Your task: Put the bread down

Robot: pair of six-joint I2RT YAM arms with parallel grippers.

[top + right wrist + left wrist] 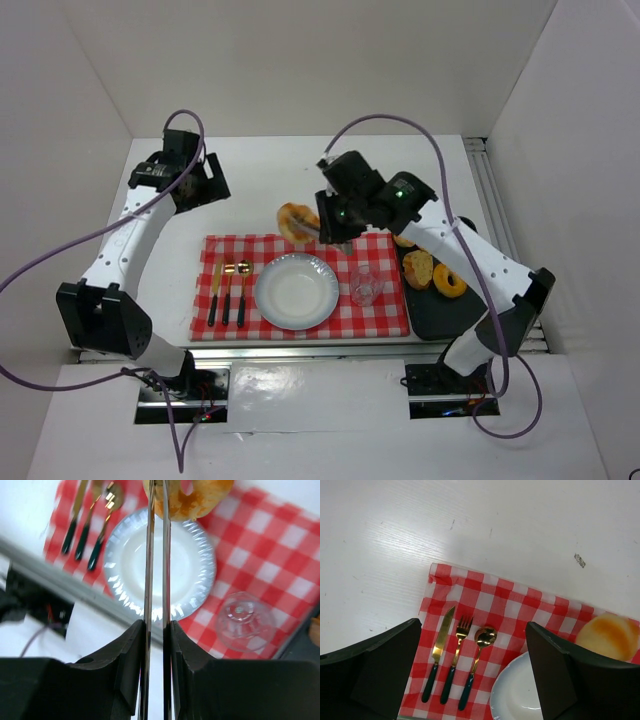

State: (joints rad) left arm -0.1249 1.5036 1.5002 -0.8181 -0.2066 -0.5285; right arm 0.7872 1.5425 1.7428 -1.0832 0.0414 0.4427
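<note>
Bread (297,222), golden-brown, is pinched between the metal tongs in the right hand (314,230), above the far edge of the checked cloth (385,312) and just beyond the white plate (272,305). Carrying looks like the step in hand. The next move calls for lowering onto the plate and letting go. Left hand (472,627) hangs wide open, holding nothing. A second piece (417,268) lies on the black tray (425,322). The worktop (260,170) is white, with white walls around it.

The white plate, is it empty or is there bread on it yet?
Empty: the plate shows bare white inside, and the bread is pinched in the tongs held by the right gripper.
</note>
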